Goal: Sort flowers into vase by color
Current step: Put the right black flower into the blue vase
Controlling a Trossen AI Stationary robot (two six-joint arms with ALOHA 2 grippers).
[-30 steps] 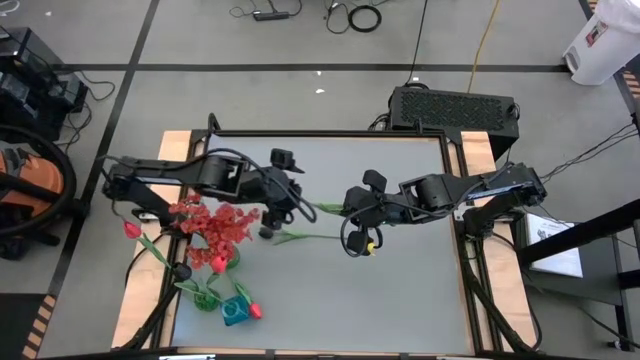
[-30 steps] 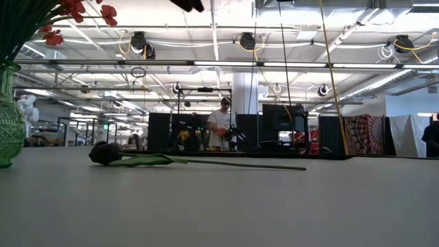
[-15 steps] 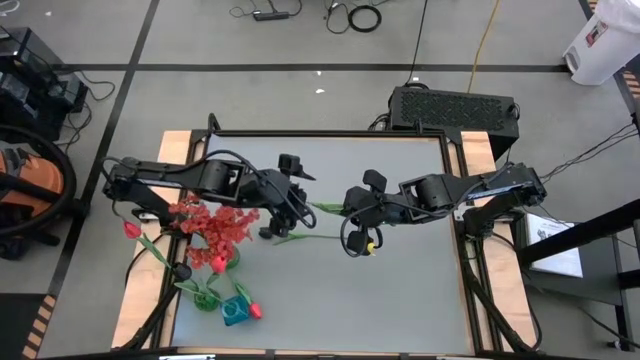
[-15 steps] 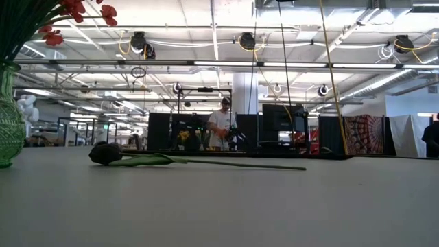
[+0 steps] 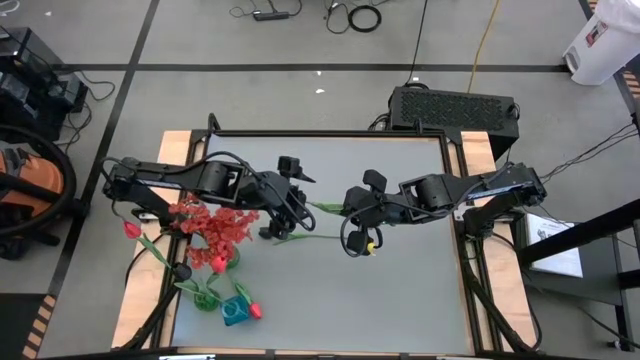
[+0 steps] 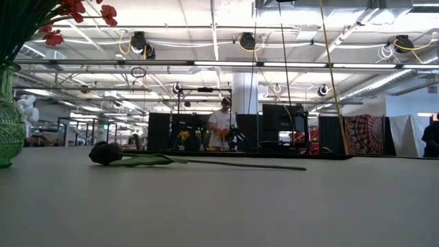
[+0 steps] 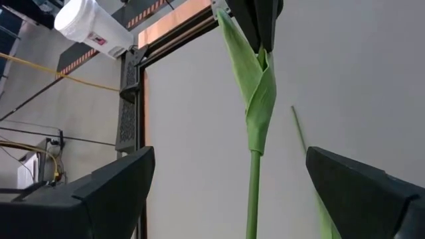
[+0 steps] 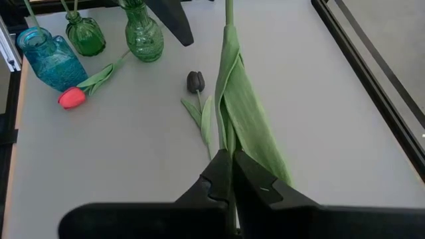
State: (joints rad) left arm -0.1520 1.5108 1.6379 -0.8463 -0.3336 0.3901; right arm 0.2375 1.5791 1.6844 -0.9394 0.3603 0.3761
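Right gripper (image 5: 352,208) clamped on green flower stem (image 5: 325,209); left gripper (image 5: 283,215) at its 9 o'clock, fingers (image 7: 113,192) apart, straddling stem. Black-budded flower (image 6: 105,153) flat on table (image 5: 400,290).

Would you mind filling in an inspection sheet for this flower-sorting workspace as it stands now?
Surface: grey table, wooden side rails.
Job's things: black-budded flower lying flat; green-leaved stem raised between both arms; red blooms in a green vase; second green vase; blue vase; pink tulip lying beside the blue vase.
Clutter: nothing seen.
Grippers: right gripper shut on the stem; left gripper open, fingers on either side of the stem.
Cables: loose cables on the floor beyond the table.
Surroundings: black box behind the table; a person standing far off.
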